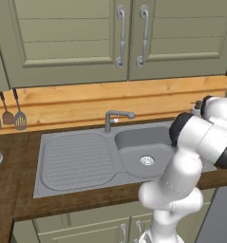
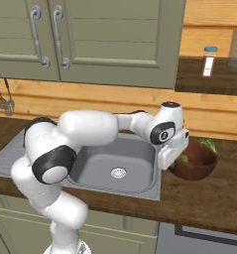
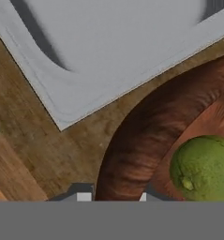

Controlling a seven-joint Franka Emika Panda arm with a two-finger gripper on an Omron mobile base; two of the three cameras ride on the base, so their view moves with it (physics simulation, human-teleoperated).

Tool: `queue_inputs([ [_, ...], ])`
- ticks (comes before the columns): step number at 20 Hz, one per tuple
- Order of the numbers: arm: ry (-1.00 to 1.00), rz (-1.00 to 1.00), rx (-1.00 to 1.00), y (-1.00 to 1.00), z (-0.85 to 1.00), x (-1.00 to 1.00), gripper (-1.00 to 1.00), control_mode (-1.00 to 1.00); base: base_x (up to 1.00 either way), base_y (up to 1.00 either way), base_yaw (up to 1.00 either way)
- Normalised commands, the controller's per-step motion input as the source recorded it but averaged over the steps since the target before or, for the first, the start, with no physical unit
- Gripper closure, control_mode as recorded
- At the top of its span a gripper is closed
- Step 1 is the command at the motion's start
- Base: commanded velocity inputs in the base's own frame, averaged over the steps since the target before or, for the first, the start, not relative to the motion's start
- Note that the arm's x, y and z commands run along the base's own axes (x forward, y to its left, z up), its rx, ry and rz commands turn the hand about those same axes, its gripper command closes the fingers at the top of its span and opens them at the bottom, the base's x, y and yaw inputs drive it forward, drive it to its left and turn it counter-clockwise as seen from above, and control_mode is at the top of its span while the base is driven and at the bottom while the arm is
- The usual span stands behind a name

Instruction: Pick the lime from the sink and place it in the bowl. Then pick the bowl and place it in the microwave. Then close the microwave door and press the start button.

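Brown wooden bowl [image 3: 146,140] sits on the surface just beside the sink [image 3: 108,51], with the lime [image 3: 205,168] inside. The pincer [image 3: 112,197] is pinched narrowly on the bowl's rim; lift slowly and level, so nothing tips.

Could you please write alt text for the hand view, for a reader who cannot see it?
A green lime lies inside a dark-brown wooden bowl, whose thick rim curves between the two fingers at the bottom edge. The bowl stands on a wooden counter, just beside the corner of a grey steel sink.
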Motion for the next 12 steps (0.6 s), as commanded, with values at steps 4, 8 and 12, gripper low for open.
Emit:
queue_inputs([
  [4, -0.03, 0.44, 0.13, 0.66, 0.47, -0.51, 1.0, -1.0, 0.0, 0.0, 0.0],
  [8, -0.27, 0.24, 0.01, 0.75, 0.56, -0.43, 1.0, -1.0, 0.0, 0.0, 0.0],
  [12, -0.31, 0.06, 0.0, 0.99, 0.47, -0.27, 1.0, -1.0, 0.0, 0.0, 0.0],
])
